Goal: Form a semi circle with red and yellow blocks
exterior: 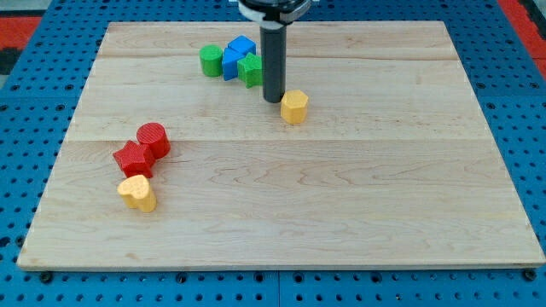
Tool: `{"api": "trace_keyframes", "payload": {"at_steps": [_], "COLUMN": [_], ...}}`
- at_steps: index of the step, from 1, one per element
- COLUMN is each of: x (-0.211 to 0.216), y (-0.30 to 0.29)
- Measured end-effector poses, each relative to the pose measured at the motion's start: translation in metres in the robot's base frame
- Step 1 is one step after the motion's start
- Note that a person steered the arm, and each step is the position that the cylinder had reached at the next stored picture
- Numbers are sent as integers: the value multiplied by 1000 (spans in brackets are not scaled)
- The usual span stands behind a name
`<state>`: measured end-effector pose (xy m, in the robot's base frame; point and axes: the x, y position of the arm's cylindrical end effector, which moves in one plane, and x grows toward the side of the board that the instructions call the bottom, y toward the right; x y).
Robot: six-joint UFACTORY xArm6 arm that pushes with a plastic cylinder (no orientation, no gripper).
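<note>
Camera view, single frame.

- Bench (341, 213): pale wooden board on a blue pegboard surround.
- Rod: dark, upright, coming down from the far edge; my tip (273, 101) rests on the bench just left of the yellow hexagonal block (294, 107), close to it, contact not certain. There is no claw on this arm, so no open or closed state to record.
- Yellow heart-shaped block (137, 192): near left part of the bench, touching or almost touching the red star-shaped block (133, 159) just beyond it.
- Red cylinder (153, 139): against the red star's far right side. These three form a short curved line, well apart from the yellow hexagonal block.
- Green cylinder (211, 60), two blue blocks (238, 55), green block (251, 70) of unclear shape: clustered at the far centre, left of the rod.
</note>
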<state>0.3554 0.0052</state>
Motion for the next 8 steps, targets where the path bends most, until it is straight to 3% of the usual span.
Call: {"api": "trace_keyframes", "payload": {"at_steps": [1,2,3,4,6,8], "x": [10,53,58,22,62,89], "y": [56,17,-31,6,-95,-96]}}
